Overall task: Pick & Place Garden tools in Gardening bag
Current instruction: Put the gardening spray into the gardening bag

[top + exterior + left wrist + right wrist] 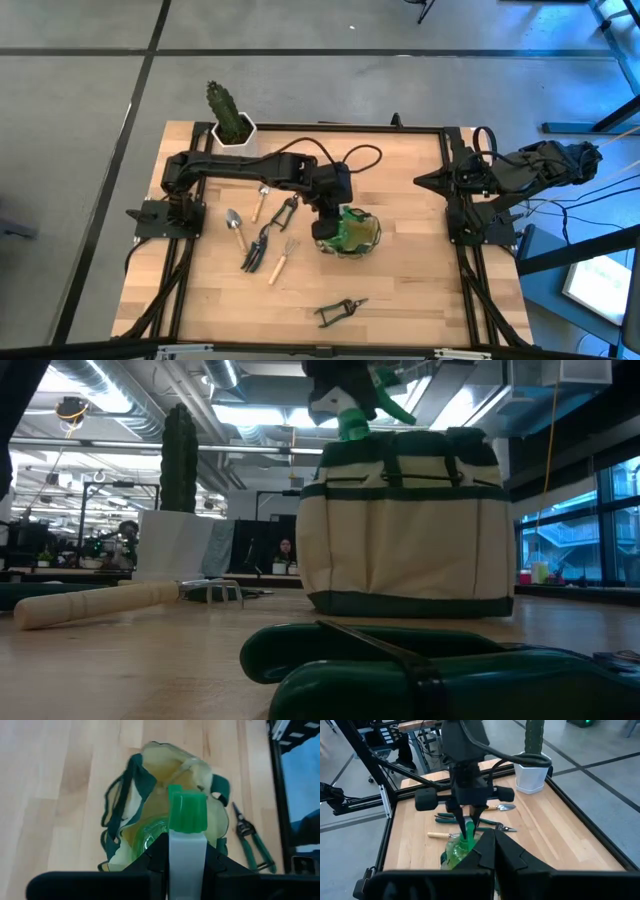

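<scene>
The gardening bag (355, 235), tan with dark green trim, stands at the table's middle with its mouth open (165, 795). My left gripper (330, 222) is over the mouth, shut on the green spray bottle (150, 837). Left of the bag lie several garden tools: a silver trowel (235, 226), a wooden-handled fork (282, 258), a pair of pruning shears and black shears (285, 211). Green-handled pruning shears (340, 312) lie near the front edge. My right gripper (422, 180) waits shut at the table's right side, holding nothing. My left gripper pinches the spray bottle's white head (186, 855) between its two fingers, just below the green nozzle (187, 812). The fingers (470, 826) slant down from above over the table's middle. The bottle hangs below them, its clear green body inside the bag's mouth.
A green cactus (225, 105) in a white pot (236, 133) stands at the far left edge. Black frame rails (455, 230) run along the table's sides. Bare wood lies right of the bag and along the near edge.
</scene>
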You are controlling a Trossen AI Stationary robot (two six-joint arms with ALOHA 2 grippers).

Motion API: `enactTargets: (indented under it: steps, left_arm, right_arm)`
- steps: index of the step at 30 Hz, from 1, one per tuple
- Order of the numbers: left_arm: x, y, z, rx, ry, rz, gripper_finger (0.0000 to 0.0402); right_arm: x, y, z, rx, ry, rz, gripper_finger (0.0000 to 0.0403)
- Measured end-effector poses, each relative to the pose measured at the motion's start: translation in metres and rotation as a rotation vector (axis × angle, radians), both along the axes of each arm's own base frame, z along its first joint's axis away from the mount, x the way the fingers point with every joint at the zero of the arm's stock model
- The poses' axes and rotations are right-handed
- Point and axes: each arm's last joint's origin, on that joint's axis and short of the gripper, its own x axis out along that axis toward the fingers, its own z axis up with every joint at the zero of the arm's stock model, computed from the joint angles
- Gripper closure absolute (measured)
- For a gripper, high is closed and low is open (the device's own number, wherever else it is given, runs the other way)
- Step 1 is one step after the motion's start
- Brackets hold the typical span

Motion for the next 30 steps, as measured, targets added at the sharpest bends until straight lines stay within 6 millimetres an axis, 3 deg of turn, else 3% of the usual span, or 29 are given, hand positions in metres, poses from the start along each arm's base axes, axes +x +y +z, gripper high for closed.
enactTargets:
  steps: [19, 30]
  left_arm:
    - [-0.003, -0.001, -0.004, 0.141, 0.034, -0.117, 0.0360]
    - [0.006, -0.001, -0.028, 0.147, 0.121, -0.129, 0.0360]
  right_arm:
    - [0.000, 0.000, -0.001, -0.013, 0.008, 0.000, 0.0403]
    - [-0.001, -0.001, -0.002, -0.022, 0.027, 0.002, 0.0403]
